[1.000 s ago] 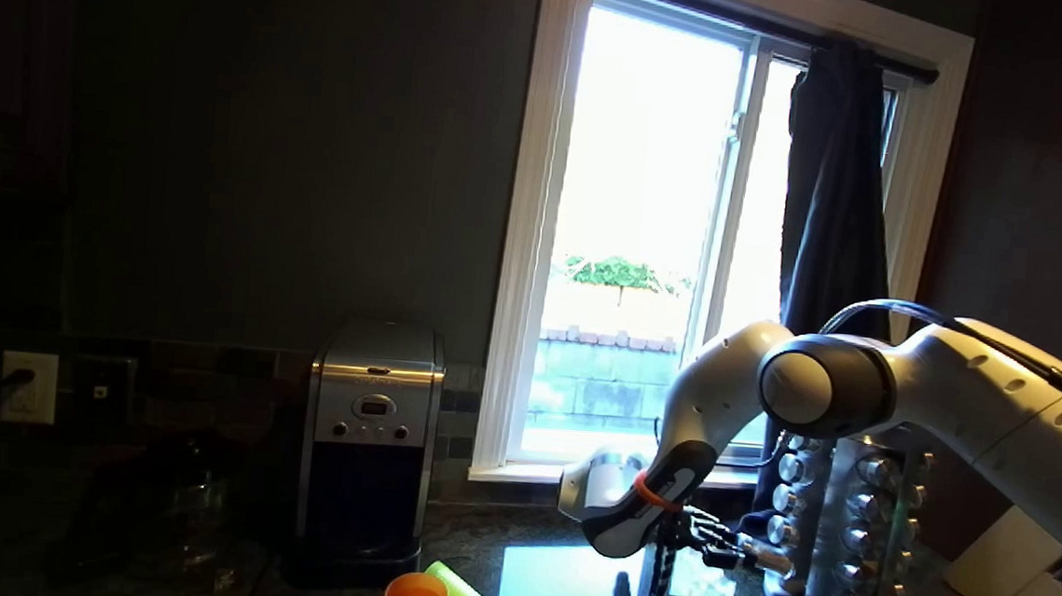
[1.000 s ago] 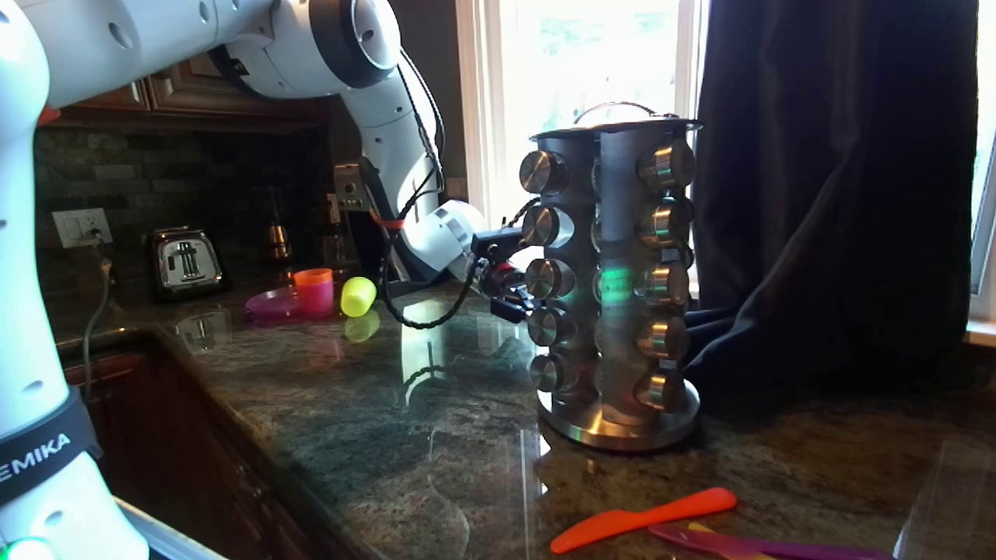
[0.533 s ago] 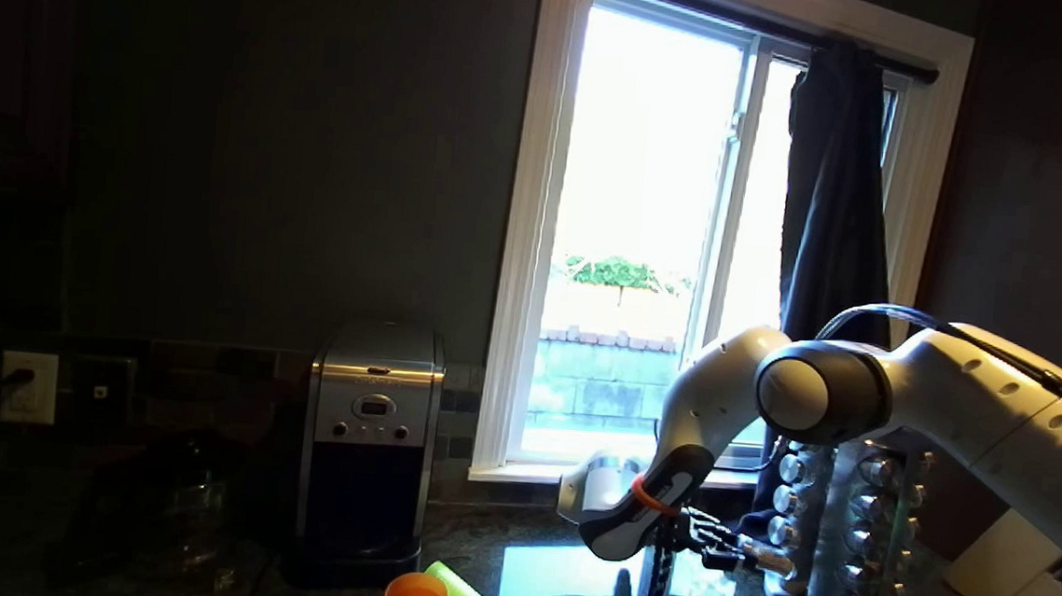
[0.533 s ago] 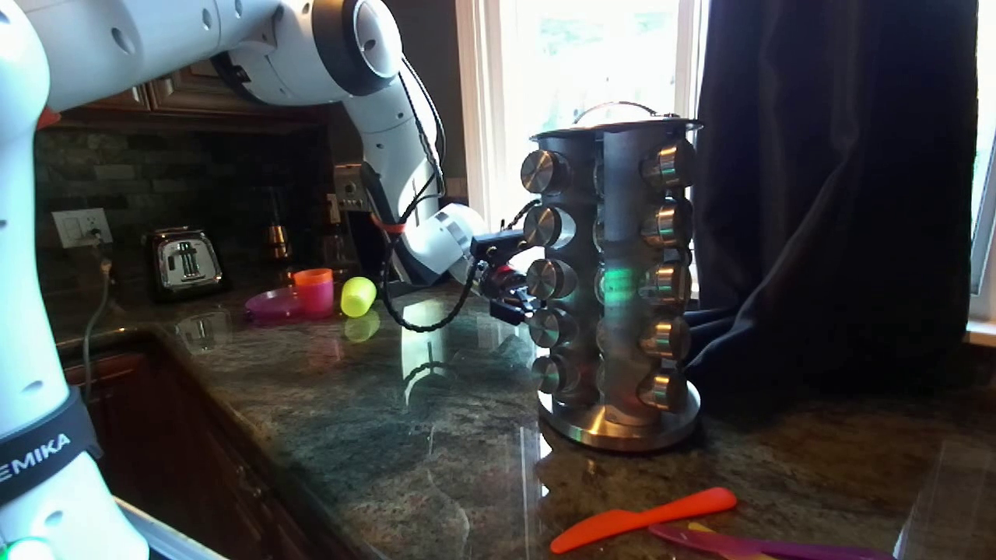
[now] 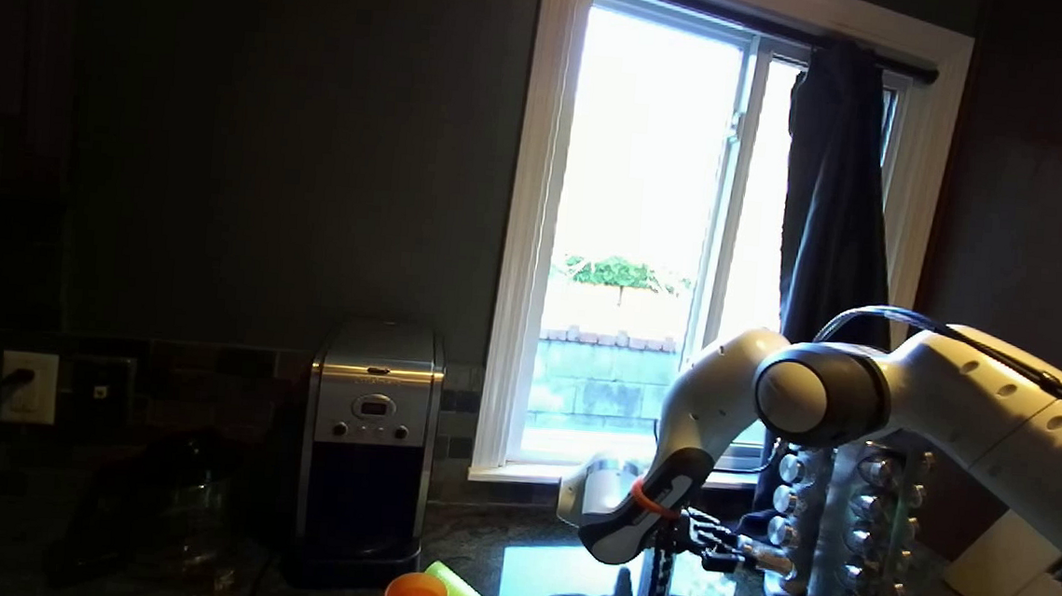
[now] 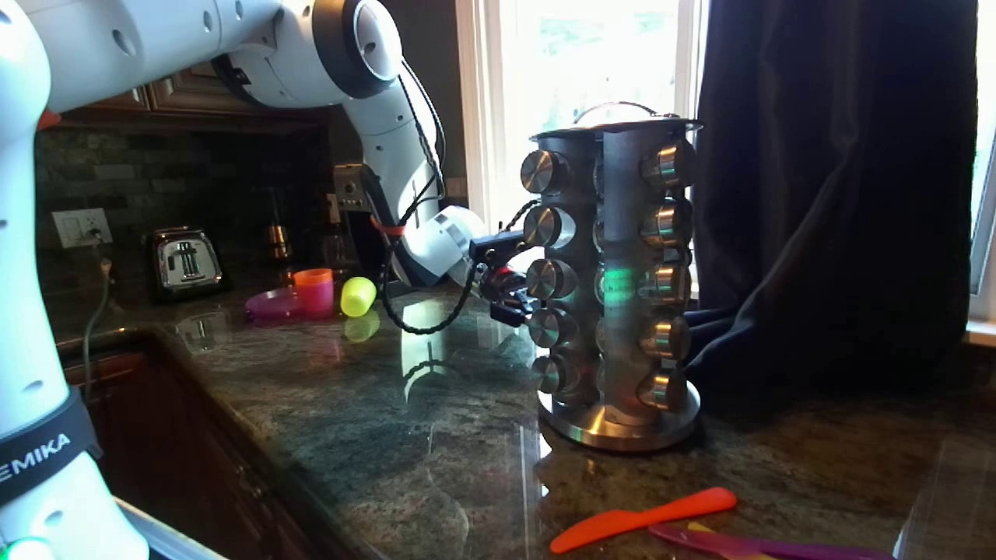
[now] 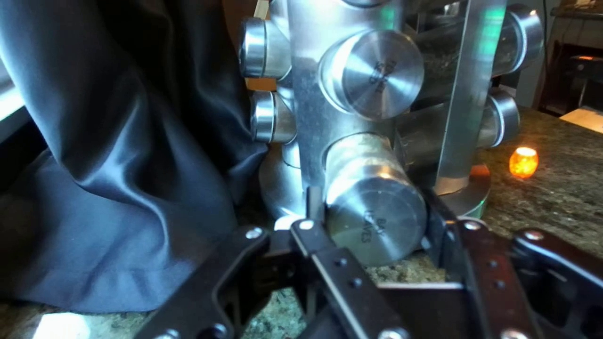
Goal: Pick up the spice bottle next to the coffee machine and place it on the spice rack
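Note:
The spice bottle is a glass jar with a silvery cap marked "BAY LEAVES". It lies nearly sideways, with its far end in a low hole of the spice rack and its cap toward me. My gripper is closed around the cap end, one finger on each side. In an exterior view the bottle sticks out between the gripper and the spice rack. In an exterior view the spice rack hides most of the bottle. The silver-topped coffee machine stands at the left, away from the gripper.
A dark curtain hangs close beside the rack. A pale knife block stands right of the rack. An orange knife lies in front of it. Cups and a toaster stand farther along the counter.
The arm's elbow has sunk slightly, and the gripper has shifted very little. The bottle stays between the fingers at the rack.

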Robot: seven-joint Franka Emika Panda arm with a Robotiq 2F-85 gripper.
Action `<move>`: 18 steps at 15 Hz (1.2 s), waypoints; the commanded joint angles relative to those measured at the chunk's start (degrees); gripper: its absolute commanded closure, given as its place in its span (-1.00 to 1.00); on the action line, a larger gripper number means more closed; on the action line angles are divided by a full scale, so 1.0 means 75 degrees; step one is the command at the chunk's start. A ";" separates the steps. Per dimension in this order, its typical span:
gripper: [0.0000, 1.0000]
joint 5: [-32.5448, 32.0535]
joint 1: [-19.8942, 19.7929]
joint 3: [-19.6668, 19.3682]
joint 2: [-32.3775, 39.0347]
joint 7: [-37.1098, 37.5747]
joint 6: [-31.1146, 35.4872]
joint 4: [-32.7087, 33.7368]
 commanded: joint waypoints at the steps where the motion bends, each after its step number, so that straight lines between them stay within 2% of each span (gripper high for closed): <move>1: 0.50 -0.0356 0.0150 -0.0126 0.0360 0.0228 -0.0436 0.0152; 10: 0.50 -0.0878 0.0034 -0.0138 0.0588 -0.0104 -0.0545 0.0142; 18: 0.50 -0.0733 -0.0381 0.0092 0.0318 -0.1211 -0.0171 0.0037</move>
